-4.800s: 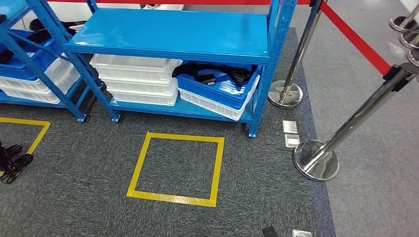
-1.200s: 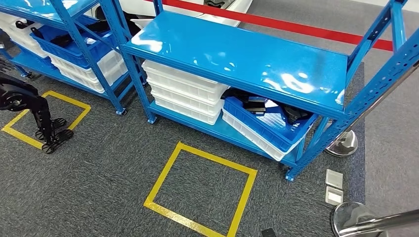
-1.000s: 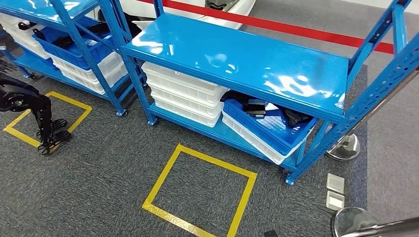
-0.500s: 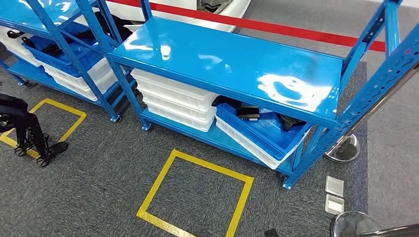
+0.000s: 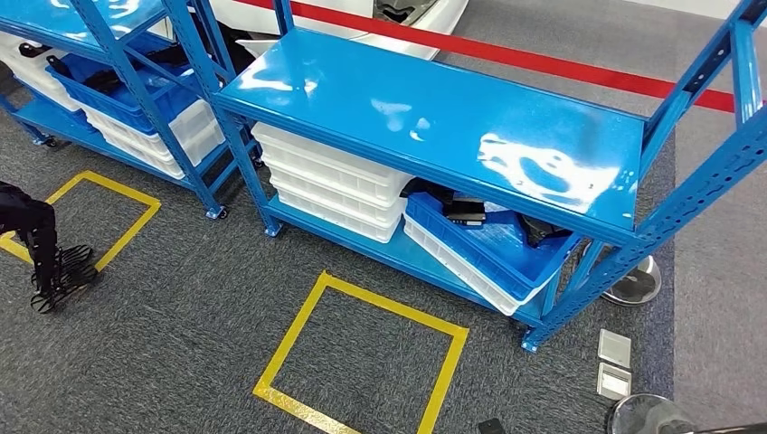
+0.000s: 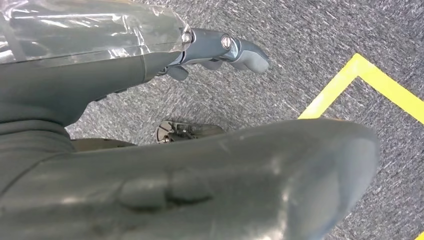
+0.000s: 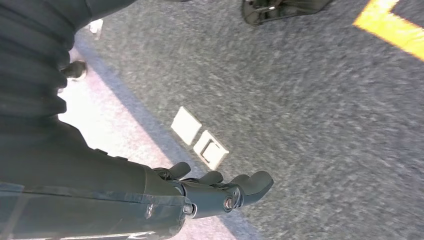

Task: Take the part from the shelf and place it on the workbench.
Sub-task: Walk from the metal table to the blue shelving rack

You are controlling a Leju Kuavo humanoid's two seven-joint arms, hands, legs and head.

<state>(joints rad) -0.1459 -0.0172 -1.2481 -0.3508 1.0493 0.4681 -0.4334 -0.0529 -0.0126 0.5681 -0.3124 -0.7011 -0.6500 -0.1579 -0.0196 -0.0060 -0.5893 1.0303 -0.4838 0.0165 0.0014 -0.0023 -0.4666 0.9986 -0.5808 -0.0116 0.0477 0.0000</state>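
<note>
Both robot hands hang low over the carpet and carry nothing: the left robot hand [image 6: 220, 50] shows its fingers loosely curled with space between them, and the right robot hand [image 7: 220, 192] likewise has its fingers apart around empty air, above two small floor plates [image 7: 200, 137]. That fits an approach on foot, arms down at the sides before any reach begins. Ahead stands a blue shelf [image 5: 434, 117], its top deck bare and glossy. On the lower deck a stack of white bins [image 5: 326, 185] sits beside a blue bin [image 5: 488, 249], which is lying flat but turned askew on a white bin. A black part [image 5: 466, 212] lies in that blue bin, under the top deck. A yellow square [image 5: 362, 357] taped on the floor in front likely marks where to stand. No tabletop can be seen, so placing looks far off.
</note>
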